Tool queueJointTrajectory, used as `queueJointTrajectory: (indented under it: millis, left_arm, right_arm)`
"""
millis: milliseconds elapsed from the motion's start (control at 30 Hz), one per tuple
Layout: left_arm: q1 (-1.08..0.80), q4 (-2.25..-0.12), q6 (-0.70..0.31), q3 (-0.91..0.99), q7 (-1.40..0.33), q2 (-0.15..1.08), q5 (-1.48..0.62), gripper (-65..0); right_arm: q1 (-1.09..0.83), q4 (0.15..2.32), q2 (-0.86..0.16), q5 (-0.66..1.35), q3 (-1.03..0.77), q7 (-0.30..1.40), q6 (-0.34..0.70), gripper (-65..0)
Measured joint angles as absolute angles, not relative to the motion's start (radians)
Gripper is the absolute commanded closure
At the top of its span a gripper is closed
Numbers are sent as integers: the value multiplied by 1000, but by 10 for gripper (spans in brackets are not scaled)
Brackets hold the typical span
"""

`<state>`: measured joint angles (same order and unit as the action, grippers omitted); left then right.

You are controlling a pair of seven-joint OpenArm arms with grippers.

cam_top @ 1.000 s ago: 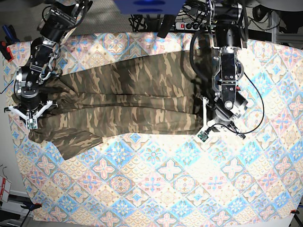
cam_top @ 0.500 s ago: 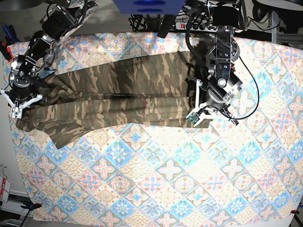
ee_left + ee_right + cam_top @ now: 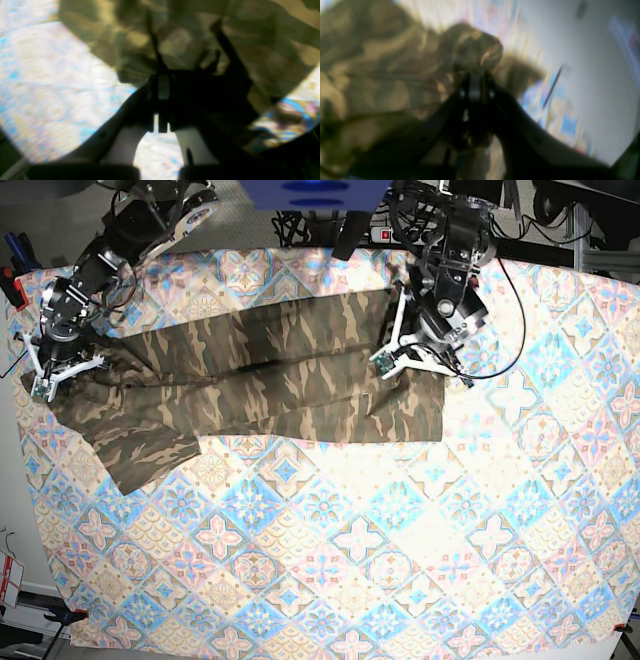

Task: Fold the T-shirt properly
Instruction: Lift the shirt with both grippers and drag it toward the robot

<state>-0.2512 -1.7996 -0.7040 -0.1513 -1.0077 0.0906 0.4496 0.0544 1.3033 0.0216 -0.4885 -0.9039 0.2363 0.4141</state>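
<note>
T-shirt (image 3: 250, 385) spread across tabletop (image 3: 420, 560), soft, light, drapes and bunches. Left hand (image 3: 392, 360) and right hand (image 3: 55, 375) each pinch its fabric. Best grips: hem corners, shoulders.

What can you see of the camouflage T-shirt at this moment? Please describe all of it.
The T-shirt is soft cloth in a green, brown and tan camouflage print. It lies partly folded in a long band across the far half of the tile-patterned cloth, with lengthwise creases and one sleeve pointing toward the near side at the base view's left. The left gripper is shut on one end, and the right gripper is shut on the other. Both wrist views are blurred, but they show fabric bunched at the fingertips. Neckband and label are not visible.
</note>
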Motion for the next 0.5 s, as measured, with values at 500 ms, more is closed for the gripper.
queueJointTrajectory:
  millis: [500]
  left_arm:
    - [-200, -1608, -711, -151, -1032, 86, 453, 0]
  right_arm:
    - [66, 1259, 14, -483, -904, 345, 411, -243]
